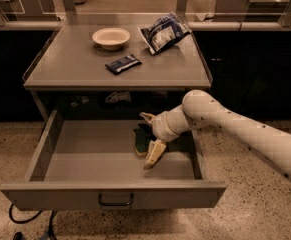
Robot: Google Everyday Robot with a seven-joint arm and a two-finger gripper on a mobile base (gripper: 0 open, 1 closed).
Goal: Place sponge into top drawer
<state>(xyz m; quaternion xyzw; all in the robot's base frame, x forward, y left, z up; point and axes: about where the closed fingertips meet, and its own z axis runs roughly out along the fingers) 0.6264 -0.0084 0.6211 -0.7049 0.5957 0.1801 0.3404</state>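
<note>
I take the top drawer [44, 149] as my reference. It stands pulled fully out, and the left half of its floor is bare grey metal. Just right of the drawer's middle, and nearer its back than its front panel, is the sponge [141, 143], dark green side towards me with a strip of yellow foam along its lower edge. Its long axis seems to run roughly from the drawer's back to its front, tilted a little. The gripper [146, 140] reaches in from the drawer's right side and sits directly around the sponge. Its two fingers are spread wide: the upper finger [148, 117] is towards the drawer's back and clear of the sponge, and the lower finger [154, 154] is towards the drawer's front, at the yellow edge. I read the grip as released, so the coming move turns on drawing back to the right without dragging the sponge along. I cannot tell whether the lower finger touches the foam, or whether the sponge lies flat on the drawer floor or leans on that finger. The wrist covers the sponge's right end. Farther right, the arm [235, 129] crosses over the drawer's right wall and hides it, and it is cut off at the frame's edge. At the drawer's back, under the table [85, 74], a few pale shapes sit in shadow and I cannot make them out.
</note>
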